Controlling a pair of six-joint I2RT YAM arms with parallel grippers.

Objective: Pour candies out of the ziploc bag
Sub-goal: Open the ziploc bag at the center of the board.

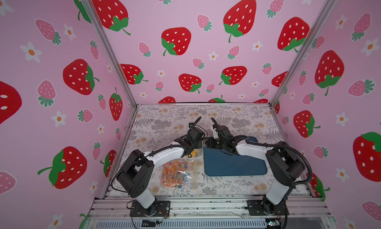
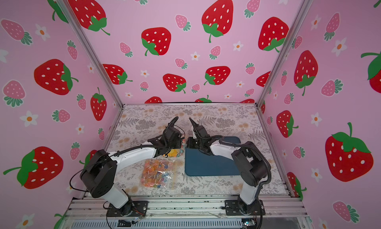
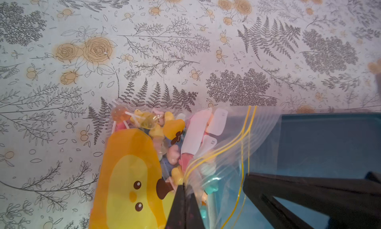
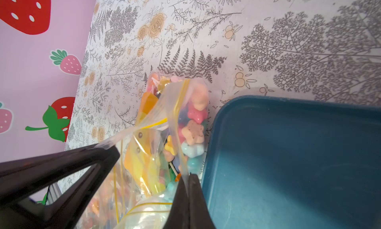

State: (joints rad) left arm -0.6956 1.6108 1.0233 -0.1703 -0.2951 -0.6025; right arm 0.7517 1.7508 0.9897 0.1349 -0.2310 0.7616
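The clear ziploc bag lies on the flowered table between my left arm and the blue tray; its right end is raised at my grippers. Candies fill it: coloured star shapes, lollipops on white sticks and an orange duck-print packet. My left gripper is shut on one lip of the bag by the yellow zip lines. My right gripper is shut on the other lip, right beside the tray's rim. The mouth is spread between them.
The tray holds nothing and sits to the right of the bag, partly under my right arm. Pink strawberry walls close in the left, back and right sides. An aluminium rail runs along the front edge.
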